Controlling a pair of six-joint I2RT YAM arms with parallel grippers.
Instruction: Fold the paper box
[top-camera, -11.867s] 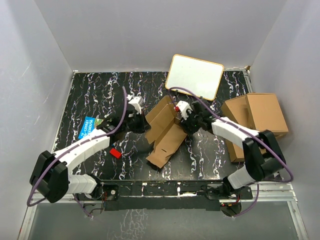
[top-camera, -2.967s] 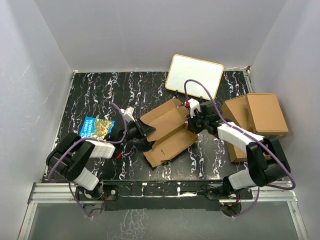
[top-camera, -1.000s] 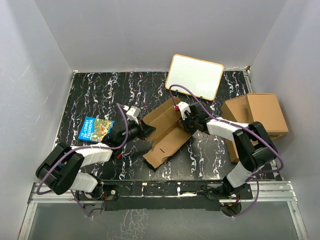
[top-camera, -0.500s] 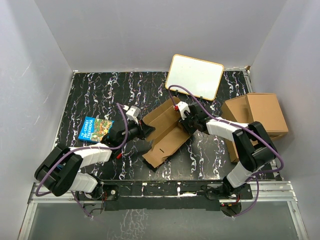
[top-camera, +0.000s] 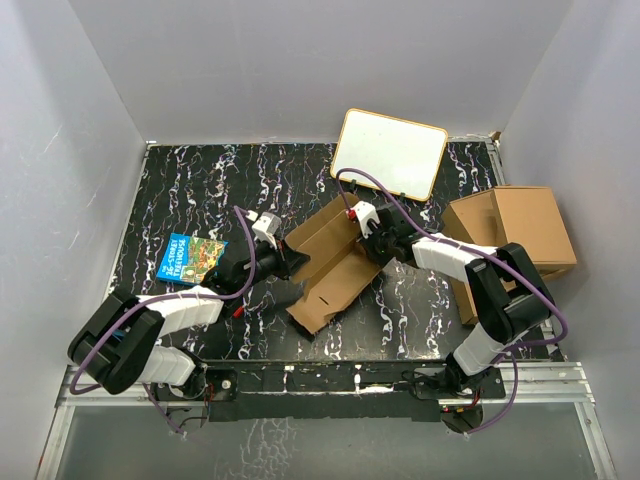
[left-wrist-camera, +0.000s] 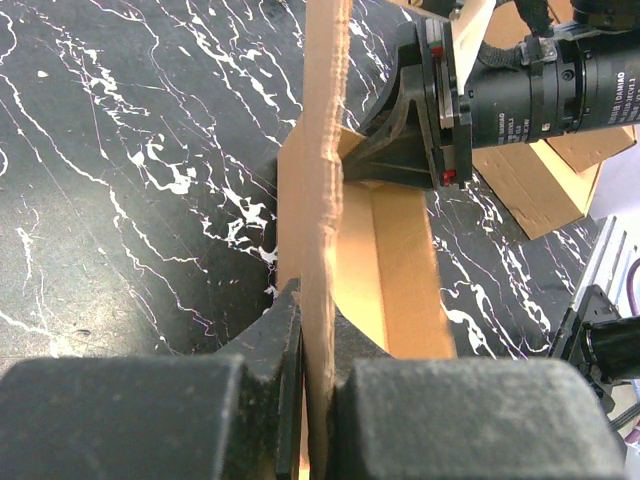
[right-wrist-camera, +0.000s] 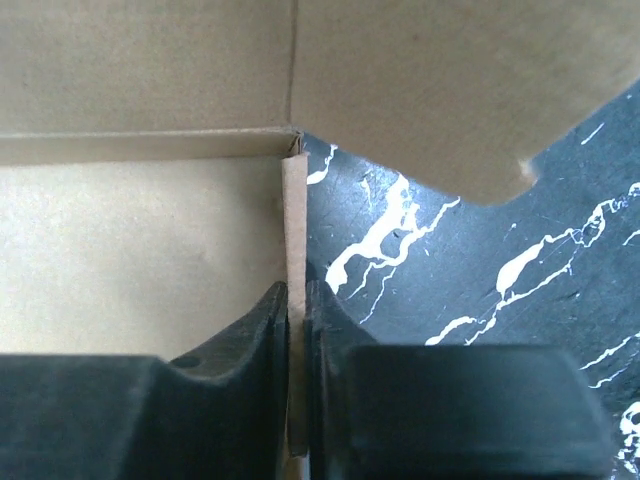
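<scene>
The box (top-camera: 330, 262) lies around the middle of the desk (top-camera: 190, 190), a little nearer the near edge than the far one, and I judge it only partly folded. One long panel stands up along its far-left side. The rest spreads low toward the near edge as a flat sheet, with a slot showing in it.

My left claw (left-wrist-camera: 315, 345) is clamped on the raw corrugated edge of a standing panel, the board upright between the fingers. My right claw (right-wrist-camera: 297, 300) is pinched shut on a thin flap just below a creased corner, where two walls meet. From above, the left claw (top-camera: 291, 262) grips the box's left side and the right claw (top-camera: 360, 238) its far-right side, so both ends are held.

As I read it, one corner is started. The other walls have yet to be raised, and the end flaps and tabs yet to be tucked in. No closed box shape shows, so most of the folding lies ahead.
</scene>
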